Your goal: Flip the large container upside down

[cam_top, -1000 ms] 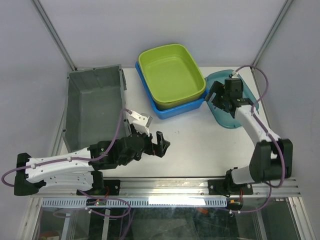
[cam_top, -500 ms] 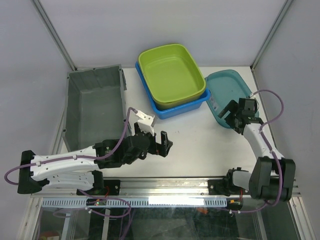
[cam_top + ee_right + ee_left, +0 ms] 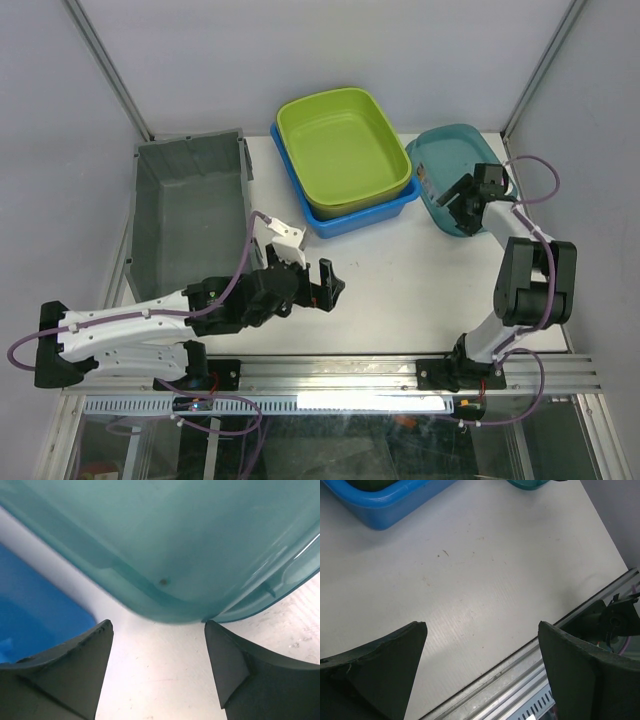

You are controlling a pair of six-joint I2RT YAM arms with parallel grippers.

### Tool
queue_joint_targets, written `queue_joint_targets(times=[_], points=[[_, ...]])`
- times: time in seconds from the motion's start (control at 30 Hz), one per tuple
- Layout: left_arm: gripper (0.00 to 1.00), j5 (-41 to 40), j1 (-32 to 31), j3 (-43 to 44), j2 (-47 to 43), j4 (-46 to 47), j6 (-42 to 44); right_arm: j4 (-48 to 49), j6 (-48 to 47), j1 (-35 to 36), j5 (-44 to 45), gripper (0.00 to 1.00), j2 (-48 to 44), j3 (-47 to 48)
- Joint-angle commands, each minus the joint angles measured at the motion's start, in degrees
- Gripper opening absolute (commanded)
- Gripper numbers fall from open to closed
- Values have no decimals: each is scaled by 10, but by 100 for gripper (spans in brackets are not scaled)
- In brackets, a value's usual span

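Right fingers [image 3: 55, 670] (spread, empty) beside teal container [image 3: 200, 545], left fingers [image 3: 375, 665] spread over table [image 3: 495, 580]

The left arm [image 3: 120, 330] lies low from its base at the near left, its white link running rightward to a black wrist [image 3: 250, 295] with a purple cable [image 3: 243, 262] looped over it. The left pincer [image 3: 328, 284] points right and a little away from the bases. Its two dark fingers [image 3: 380, 672] are spread wide with nothing between them. The right arm [image 3: 530, 285] rises from its base at the near right, folds at the elbow, and sends its forearm away and leftward. The right pincer [image 3: 459, 203] faces left and downward, its fingers [image 3: 62, 672] likewise parted, gripping nothing.
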Motion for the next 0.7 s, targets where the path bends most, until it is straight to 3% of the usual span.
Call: queue_joint_targets(times=[0.0,0.17,0.3,0.47,0.67], points=[[99,12,31,40,19,-18,-13,39,6,26,-68,79,-94,-6],[99,105,115,49,74,-6,-2,62,3,52,-71,82,-141,-12],[99,128,125,69,78,-4,14,32,8,46,-62,82,-69,59],[99,135,126,83,20,-11,27,39,31,51,-75,81,27,119],[99,111,157,110,-23,-59,47,63,40,126,-122,72,70,129]])
